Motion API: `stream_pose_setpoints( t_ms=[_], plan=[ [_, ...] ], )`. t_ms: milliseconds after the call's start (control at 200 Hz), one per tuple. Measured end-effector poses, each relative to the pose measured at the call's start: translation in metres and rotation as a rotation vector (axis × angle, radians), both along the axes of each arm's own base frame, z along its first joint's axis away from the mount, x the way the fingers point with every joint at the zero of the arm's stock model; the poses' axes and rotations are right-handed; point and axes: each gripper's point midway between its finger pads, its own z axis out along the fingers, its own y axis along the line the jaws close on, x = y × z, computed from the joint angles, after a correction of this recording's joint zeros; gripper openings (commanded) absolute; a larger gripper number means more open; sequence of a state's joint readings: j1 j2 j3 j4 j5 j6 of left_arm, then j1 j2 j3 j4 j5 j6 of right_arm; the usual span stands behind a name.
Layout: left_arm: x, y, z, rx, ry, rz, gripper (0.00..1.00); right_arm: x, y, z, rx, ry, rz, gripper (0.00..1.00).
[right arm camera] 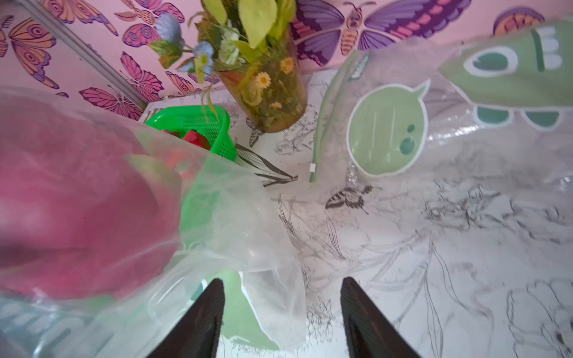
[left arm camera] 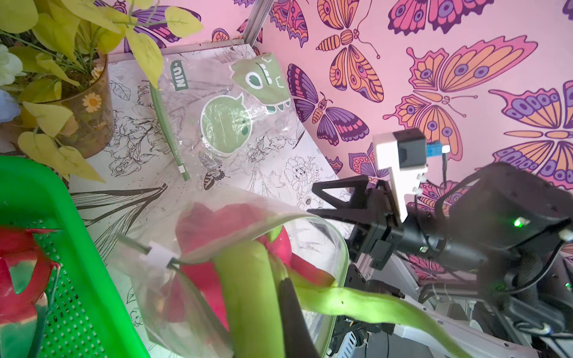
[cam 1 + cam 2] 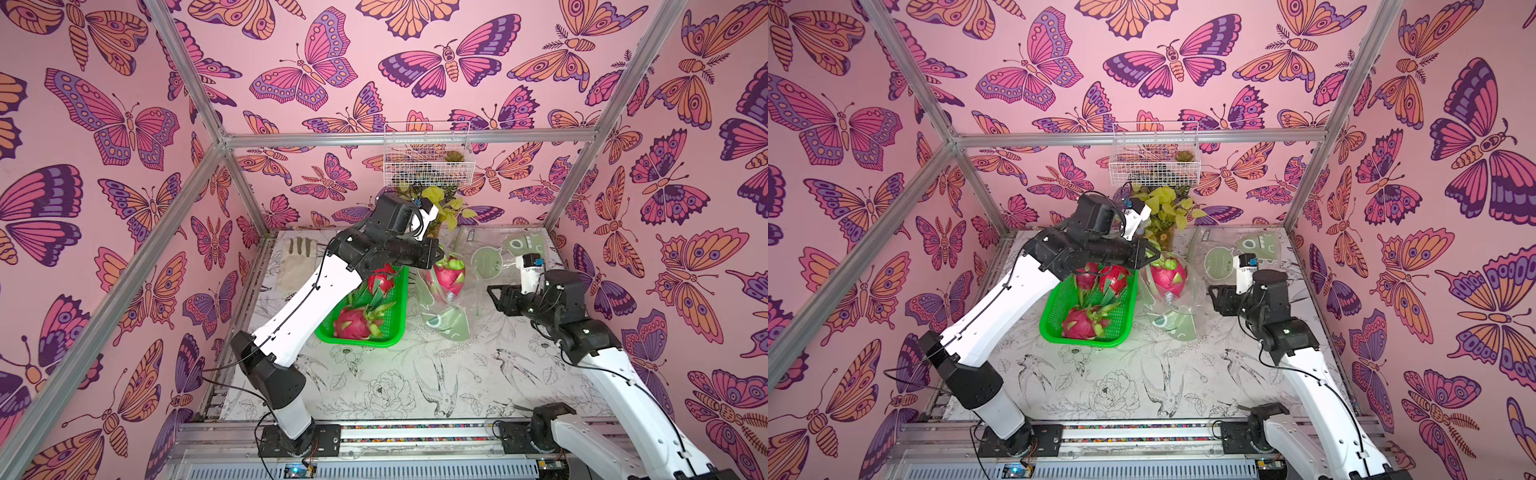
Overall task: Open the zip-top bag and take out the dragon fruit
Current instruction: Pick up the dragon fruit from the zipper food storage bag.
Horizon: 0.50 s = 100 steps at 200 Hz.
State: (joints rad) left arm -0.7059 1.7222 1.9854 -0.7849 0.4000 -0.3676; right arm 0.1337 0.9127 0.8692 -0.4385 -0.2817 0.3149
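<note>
The left arm (image 3: 316, 286) reached out low over the green basket (image 3: 357, 340), its forearm crossing the basket's far end, and the left hand (image 3: 438, 253) ended at the raised mouth of the zip-top bag (image 3: 444, 320), just beside the basket on the side facing the right arm (image 3: 598, 353); its fingers were together, though whether they pinched bag film or a leafy scale could not be told; the right arm was bent with its forearm level and pointing at the basket, and the right hand (image 3: 492, 297) hung near the bag but clear of it, fingers apart and empty; both top views showed the dragon fruit (image 3: 1167, 276) upright inside the bag, directly under the left hand and well short of the right; only the left wrist view showed a dark finger (image 2: 291, 310) lying against a green scale at the bag's open rim; only the right wrist view showed the bare gap between the right hand's (image 1: 282, 280) spread fingers, the fruit (image 1: 77, 201) a pink blur behind plastic; three other dragon fruits (image 3: 353, 324) lay in the basket.
</note>
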Motion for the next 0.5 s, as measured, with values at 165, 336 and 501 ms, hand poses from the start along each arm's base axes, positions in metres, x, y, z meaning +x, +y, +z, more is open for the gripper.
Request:
stream_pose_setpoints(
  t_ms=[165,336,501],
  plan=[
    [-0.007,-0.013,0.001,-0.021,-0.009,-0.105,0.00,-0.005,0.003,0.036,0.123,0.021,0.013,0.63],
    [-0.025,-0.026,0.001,-0.036,-0.028,-0.243,0.00,-0.004,0.029,0.103,0.225,-0.064,0.150,0.65],
    [-0.054,-0.043,-0.008,-0.020,-0.044,-0.393,0.00,-0.004,0.060,0.114,0.265,-0.053,0.309,0.68]
  ],
)
